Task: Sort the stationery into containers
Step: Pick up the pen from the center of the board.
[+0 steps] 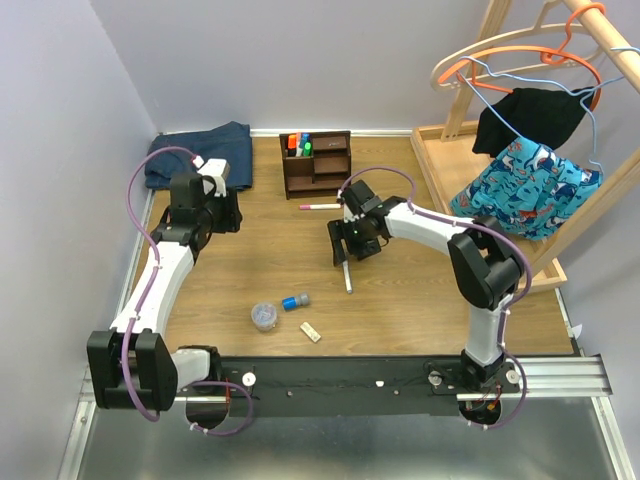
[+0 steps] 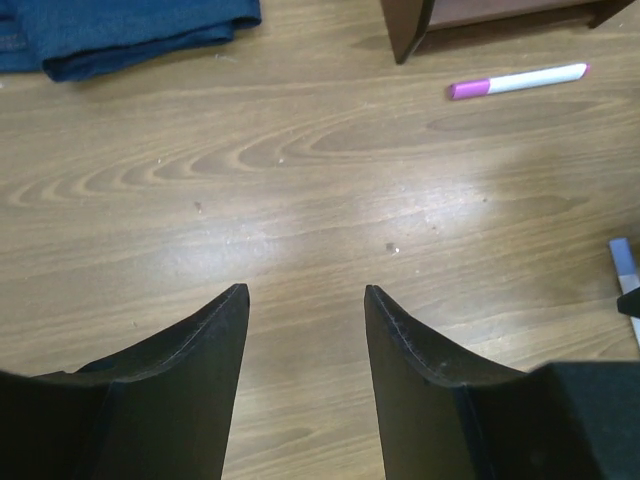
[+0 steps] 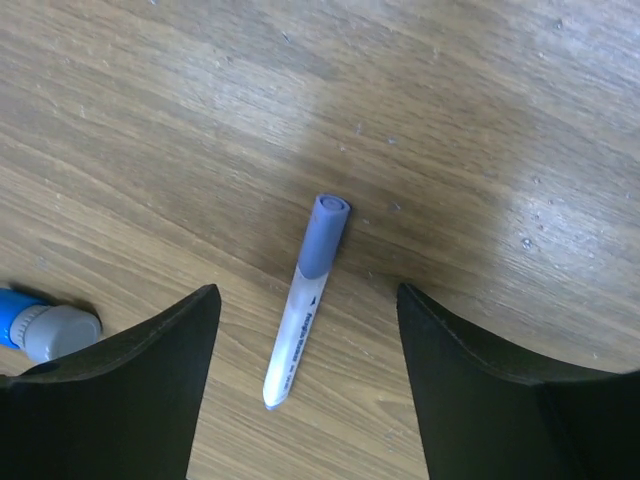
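Both arms are built the same: white tube links on the left arm (image 1: 160,268) and the right arm (image 1: 428,222), with chunky black joint housings (image 1: 487,265). Thin purple cables (image 1: 140,185) loop loosely off each one. They're bolted to a black rail (image 1: 330,380) along the bottom of the frame. The left gripper (image 2: 305,292) and right gripper (image 3: 308,290) have matte black wedge fingers (image 2: 195,380) that taper to blunt tips.

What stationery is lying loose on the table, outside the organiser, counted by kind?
Markers: 2 (pink-capped marker, blue-grey-capped marker)
Clear round tub: 1
Blue-grey cylinder: 1
Beige block: 1
Total: 5
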Controlling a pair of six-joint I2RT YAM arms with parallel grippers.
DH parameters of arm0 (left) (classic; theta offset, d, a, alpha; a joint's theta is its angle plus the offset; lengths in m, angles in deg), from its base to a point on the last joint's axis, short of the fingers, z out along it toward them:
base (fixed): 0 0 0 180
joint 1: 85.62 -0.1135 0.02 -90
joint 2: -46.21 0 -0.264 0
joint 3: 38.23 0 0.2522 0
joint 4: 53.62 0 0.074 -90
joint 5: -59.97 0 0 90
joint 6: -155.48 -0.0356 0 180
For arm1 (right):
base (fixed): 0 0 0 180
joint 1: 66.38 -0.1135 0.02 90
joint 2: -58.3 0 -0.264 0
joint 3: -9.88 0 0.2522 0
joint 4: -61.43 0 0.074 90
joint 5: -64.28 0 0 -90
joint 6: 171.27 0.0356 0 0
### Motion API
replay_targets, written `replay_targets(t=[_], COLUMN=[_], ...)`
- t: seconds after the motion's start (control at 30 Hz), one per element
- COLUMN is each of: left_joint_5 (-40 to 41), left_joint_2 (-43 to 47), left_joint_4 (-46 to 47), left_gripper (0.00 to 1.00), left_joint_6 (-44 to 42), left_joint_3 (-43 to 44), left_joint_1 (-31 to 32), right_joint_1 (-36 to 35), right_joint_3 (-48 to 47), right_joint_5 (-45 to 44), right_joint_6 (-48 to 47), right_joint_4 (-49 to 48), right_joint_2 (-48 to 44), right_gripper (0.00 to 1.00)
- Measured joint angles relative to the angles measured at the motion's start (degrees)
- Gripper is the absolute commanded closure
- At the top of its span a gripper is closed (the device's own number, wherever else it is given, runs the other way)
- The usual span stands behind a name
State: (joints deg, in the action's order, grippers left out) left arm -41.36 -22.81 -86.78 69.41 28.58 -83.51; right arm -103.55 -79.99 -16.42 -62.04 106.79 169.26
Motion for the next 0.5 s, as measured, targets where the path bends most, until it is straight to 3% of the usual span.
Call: replay_targets(t=[0.5], left_joint_5=[0.7], left_joint_2=[1.5], left_joint_4=[1.9], left_gripper=[0.41], left_joint_6=[0.0], left_joint_3=[-2.1], left_joint_1=[0.0], right_joint_1=[-1.4], right_joint_3=[-4.8], right_joint_5=[-5.5], right_joint_6=[0.8], right_joint_4=[1.7], right_joint_2=[4.0], right_gripper=[0.50])
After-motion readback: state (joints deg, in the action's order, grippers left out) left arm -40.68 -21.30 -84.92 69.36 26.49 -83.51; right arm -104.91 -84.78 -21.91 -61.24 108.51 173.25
